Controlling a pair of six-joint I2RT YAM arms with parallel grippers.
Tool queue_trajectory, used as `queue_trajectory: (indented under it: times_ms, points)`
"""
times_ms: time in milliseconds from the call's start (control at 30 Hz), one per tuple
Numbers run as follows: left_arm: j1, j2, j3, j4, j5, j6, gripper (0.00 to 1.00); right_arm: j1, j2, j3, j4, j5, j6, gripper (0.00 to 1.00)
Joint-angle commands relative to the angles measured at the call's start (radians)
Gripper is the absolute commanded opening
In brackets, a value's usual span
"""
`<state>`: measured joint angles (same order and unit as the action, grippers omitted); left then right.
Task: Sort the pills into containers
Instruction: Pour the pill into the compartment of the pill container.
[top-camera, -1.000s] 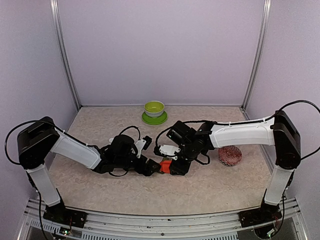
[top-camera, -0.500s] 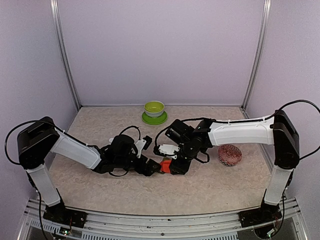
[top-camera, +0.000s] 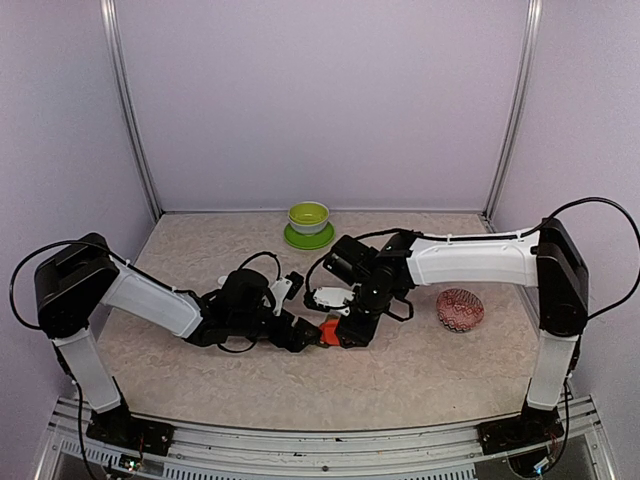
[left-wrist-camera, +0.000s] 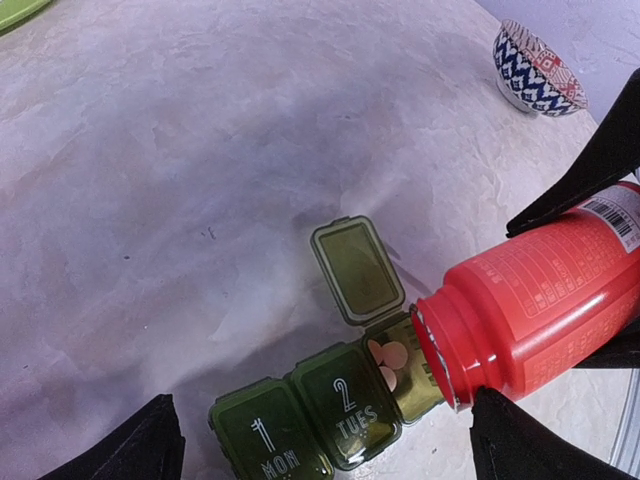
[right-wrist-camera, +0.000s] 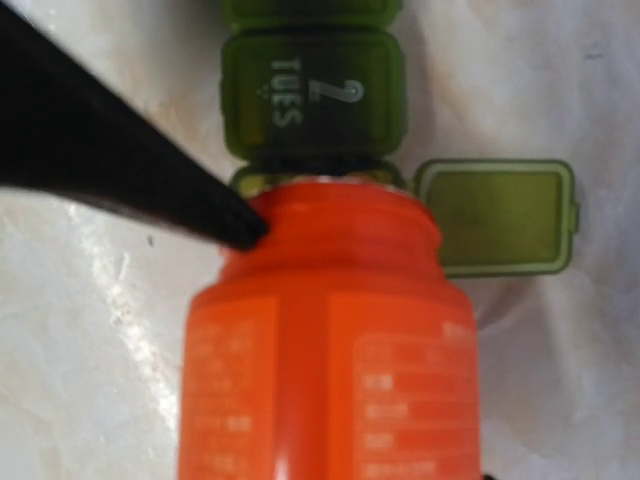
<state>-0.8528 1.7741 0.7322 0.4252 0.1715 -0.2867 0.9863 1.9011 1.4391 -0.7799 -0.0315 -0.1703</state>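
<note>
- The table (top-camera: 420, 380) is a pale, marbled surface. The containers (left-wrist-camera: 330, 410) lie on it near its middle, in front of both arms.
- The left gripper (left-wrist-camera: 325, 450) reaches in low from the left. Its jaws are spread wide and grasp nothing. The containers lie between its fingertips, with bare table showing on the MON side.
- The right gripper (left-wrist-camera: 600, 262) comes in from the opposite side, its jaws clenched on the red bottle (left-wrist-camera: 530, 300). The containers sit just beyond its fingertips, under the bottle's mouth.
- The lime-green bowl (top-camera: 308, 216) on its saucer (top-camera: 308, 238) stands well behind the containers, by the back wall.
- The patterned bowl (top-camera: 460, 309) stands well apart from the containers, on the right arm's side.
- The red bottle is uncapped and tipped nearly flat. Its mouth sits right over the end compartment of the containers.
- The containers are a dark green strip of three. MON and TUES are closed, and the third has its lid (left-wrist-camera: 355, 270) flipped back.
- A few pale round pills (left-wrist-camera: 388, 362) lie inside that open compartment.
</note>
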Motion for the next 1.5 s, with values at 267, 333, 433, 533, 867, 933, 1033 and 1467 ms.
queue_trajectory:
  times_ms: [267,333,433,533,867,933,1033,1467]
  points:
    - [0.001,0.021,0.026,-0.013,-0.018,0.008,0.97,0.039,0.022,0.112,0.012,-0.054,-0.01,0.06]
    - [0.001,0.02,0.025,-0.014,-0.019,0.01,0.97,0.038,0.027,0.119,0.006,-0.058,-0.009,0.05]
    - [0.001,0.018,0.025,-0.014,-0.02,0.01,0.97,0.04,0.027,0.123,0.004,-0.058,-0.007,0.06]
    - [0.001,0.019,0.025,-0.014,-0.02,0.009,0.97,0.043,0.025,0.122,0.008,-0.064,-0.008,0.06]
    - [0.001,0.024,0.029,-0.021,-0.017,0.008,0.97,0.046,0.053,0.096,0.011,-0.08,-0.002,0.07]
    - [0.001,0.024,0.029,-0.021,-0.018,0.009,0.97,0.047,0.054,0.098,0.013,-0.081,-0.003,0.07]
    - [0.001,0.023,0.029,-0.021,-0.018,0.009,0.97,0.048,0.053,0.107,0.013,-0.077,-0.002,0.07]
    - [0.001,0.004,0.019,-0.016,-0.021,0.008,0.97,0.055,0.012,0.12,0.033,-0.063,-0.005,0.07]
